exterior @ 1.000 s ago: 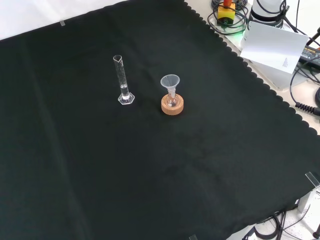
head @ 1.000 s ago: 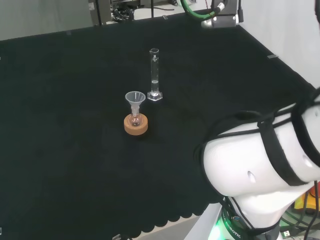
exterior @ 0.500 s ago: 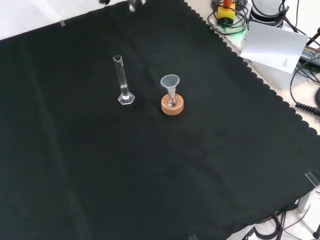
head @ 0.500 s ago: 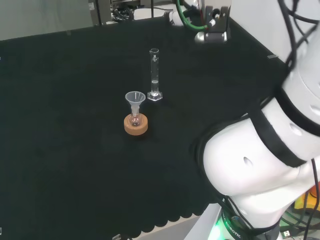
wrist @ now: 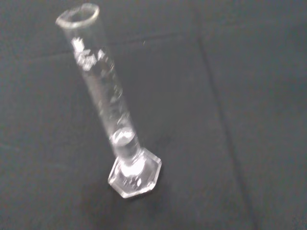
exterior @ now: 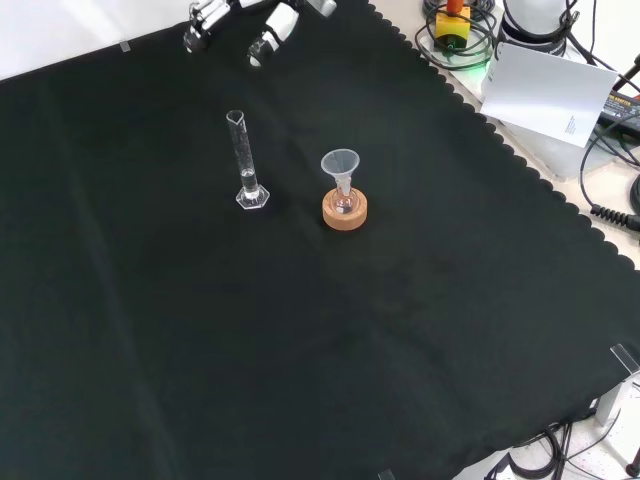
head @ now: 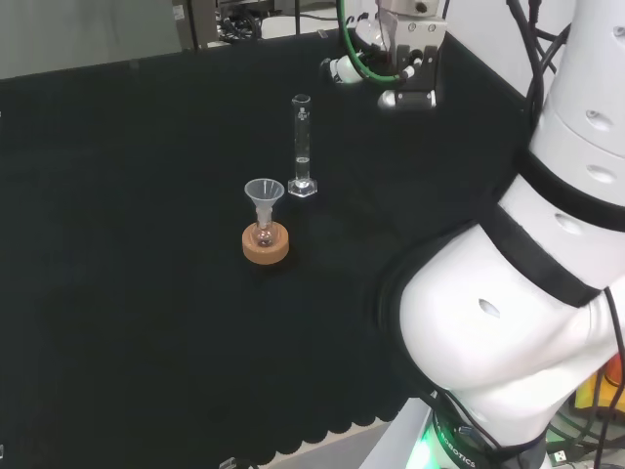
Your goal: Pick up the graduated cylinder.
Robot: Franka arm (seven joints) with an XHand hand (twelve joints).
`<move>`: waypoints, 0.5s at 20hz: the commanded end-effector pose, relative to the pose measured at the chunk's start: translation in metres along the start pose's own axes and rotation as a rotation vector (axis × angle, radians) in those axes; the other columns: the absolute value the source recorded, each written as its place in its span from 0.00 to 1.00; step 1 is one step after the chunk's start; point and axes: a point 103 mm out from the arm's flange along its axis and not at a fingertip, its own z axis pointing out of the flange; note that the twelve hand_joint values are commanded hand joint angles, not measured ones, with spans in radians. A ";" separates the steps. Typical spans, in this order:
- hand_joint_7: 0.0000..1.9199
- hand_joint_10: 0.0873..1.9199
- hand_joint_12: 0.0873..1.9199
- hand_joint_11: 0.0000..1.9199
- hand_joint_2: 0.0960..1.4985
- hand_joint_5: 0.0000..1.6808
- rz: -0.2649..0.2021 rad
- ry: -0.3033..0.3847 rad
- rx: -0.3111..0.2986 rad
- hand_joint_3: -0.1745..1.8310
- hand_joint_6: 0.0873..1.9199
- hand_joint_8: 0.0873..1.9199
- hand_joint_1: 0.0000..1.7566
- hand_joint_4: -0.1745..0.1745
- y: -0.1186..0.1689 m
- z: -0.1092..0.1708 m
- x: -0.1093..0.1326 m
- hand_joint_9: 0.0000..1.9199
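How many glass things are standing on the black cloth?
2: the graduated cylinder stands upright on the left in the front view; a small flask with a funnel sits beside it on a cork ring.

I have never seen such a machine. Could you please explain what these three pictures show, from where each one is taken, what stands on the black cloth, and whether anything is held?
This is one white robot arm with a black and white hand in place of a gripper. The head view looks over the arm from behind; the big white shapes at its right are the arm's own links. The front view looks down on the black cloth from the opposite side; there the hand's fingers come in at the top. The wrist view is taken from a camera at the wrist.

On the cloth stand a graduated cylinder, upright and clear, and beside it, apart, a small flask with a funnel in it, resting in a cork ring. The hand holds nothing; it hangs above the cloth, away from the cylinder.
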 end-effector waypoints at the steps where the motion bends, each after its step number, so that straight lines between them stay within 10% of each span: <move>1: 0.10 0.30 0.70 0.10 0.71 0.20 -0.181 0.243 -0.090 0.04 0.00 0.30 0.28 0.45 0.039 0.072 0.005 0.23; 10: 0.13 0.30 0.70 0.11 0.67 0.22 -0.218 0.303 -0.075 0.02 0.00 0.31 0.30 0.45 0.036 0.112 -0.001 0.25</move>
